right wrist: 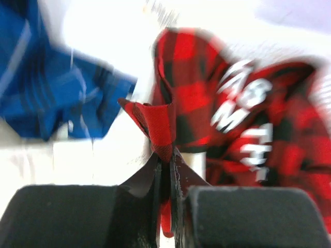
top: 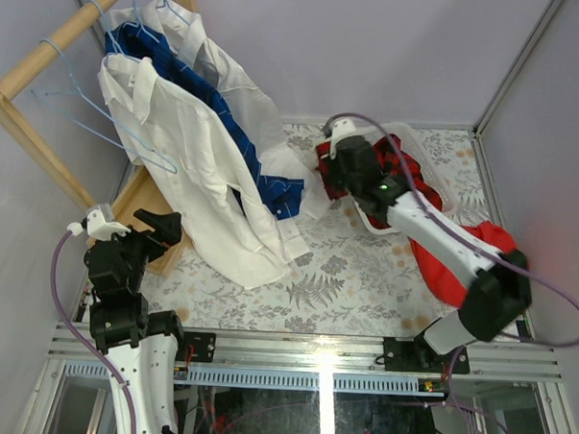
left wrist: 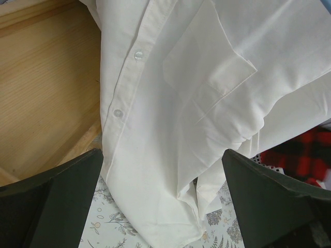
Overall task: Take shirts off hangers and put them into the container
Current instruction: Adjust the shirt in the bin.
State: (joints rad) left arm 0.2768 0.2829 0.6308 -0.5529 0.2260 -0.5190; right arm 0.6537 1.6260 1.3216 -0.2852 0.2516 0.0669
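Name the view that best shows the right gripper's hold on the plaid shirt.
Right wrist: the right gripper pinches a fold of the plaid shirt, though blurred. Top view hides the grip under the right arm; the left wrist shows only a plaid patch.

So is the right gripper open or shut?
Shut. In the wrist view the right gripper pinches a fold of the plaid shirt tight, with no gap between its jaws.

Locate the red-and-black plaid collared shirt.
Top view, right of centre: the plaid shirt lies bunched in the white perforated plastic basket, a fold pinched by the right end effector.
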